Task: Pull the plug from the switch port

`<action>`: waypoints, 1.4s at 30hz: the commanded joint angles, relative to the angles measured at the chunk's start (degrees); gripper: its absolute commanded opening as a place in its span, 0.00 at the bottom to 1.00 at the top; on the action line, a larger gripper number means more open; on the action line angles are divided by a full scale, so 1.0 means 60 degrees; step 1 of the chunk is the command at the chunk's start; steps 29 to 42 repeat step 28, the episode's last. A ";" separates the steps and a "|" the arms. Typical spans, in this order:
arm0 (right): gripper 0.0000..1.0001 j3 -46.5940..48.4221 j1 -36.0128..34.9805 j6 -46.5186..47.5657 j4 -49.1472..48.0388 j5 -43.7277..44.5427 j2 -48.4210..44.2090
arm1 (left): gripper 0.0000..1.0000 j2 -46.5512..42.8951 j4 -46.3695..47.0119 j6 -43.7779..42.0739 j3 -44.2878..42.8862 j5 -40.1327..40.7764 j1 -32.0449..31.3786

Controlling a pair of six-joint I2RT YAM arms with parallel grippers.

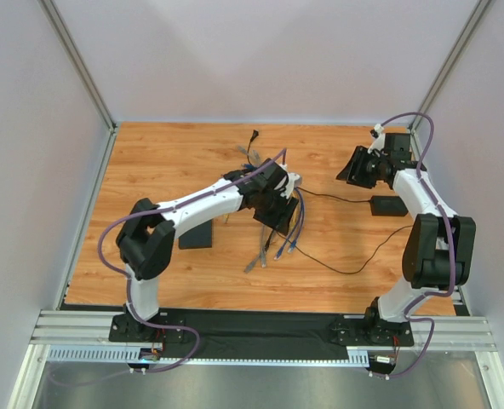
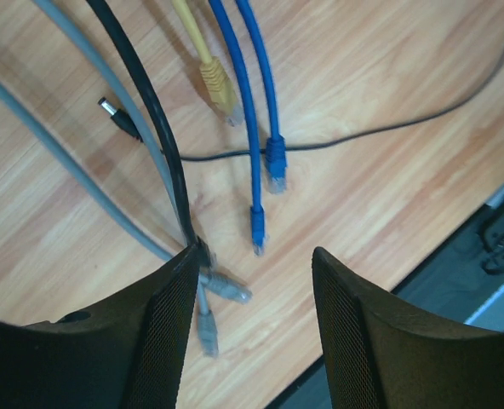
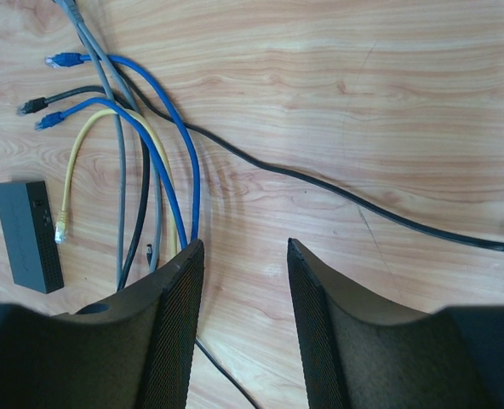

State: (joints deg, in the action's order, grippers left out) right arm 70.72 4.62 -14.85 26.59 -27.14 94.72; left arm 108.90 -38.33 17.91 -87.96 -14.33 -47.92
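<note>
Blue cables number two, black switch one.

The wooden table top carries a flat black switch box. Just right of the box sprawls a loose bunch of network cables, blue, grey, yellow and black, their free ends on the wood, with a silver-tipped barrel plug among them. Farther right of the box, a thin black cord curves across the boards, and a small black adapter brick lies well apart.
</note>
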 commanded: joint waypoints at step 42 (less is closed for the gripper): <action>1.00 -0.6029 -0.6000 -0.2476 0.0359 0.4289 -0.6704 | 0.72 -1.2027 0.4337 0.5144 1.0222 0.0733 0.0047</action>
